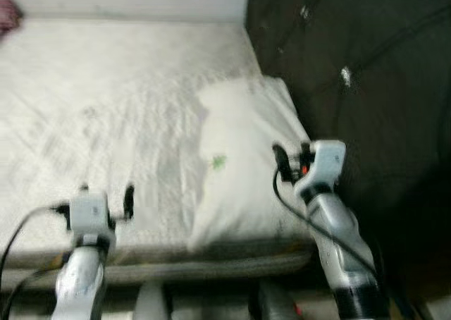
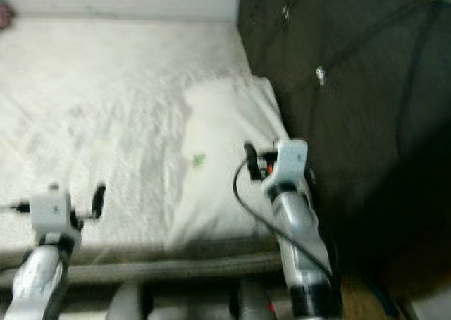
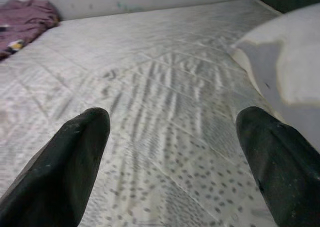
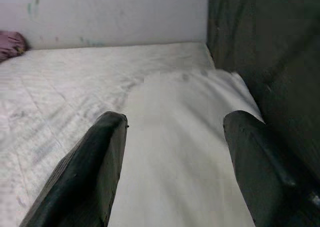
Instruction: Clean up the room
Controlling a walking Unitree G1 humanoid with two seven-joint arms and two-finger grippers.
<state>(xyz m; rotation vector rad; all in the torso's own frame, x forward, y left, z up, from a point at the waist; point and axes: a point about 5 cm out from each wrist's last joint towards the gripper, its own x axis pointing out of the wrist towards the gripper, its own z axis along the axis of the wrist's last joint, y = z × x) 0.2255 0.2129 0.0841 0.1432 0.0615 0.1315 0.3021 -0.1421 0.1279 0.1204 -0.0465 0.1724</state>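
Both grippers – left (image 3: 172, 162), right (image 4: 175, 162) – gape over mattress (image 1: 106, 87), pillow (image 1: 239, 158)

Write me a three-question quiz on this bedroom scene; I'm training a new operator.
1. True or false: the white pillow lies beside the dark padded headboard.
2. Which gripper hovers over the pillow: A left, B right?
3. Fill in: the crumpled purple cloth lies at the far ___ of the white quilted mattress, by the wall.

Key: 1 true; 2 B; 3 corner.
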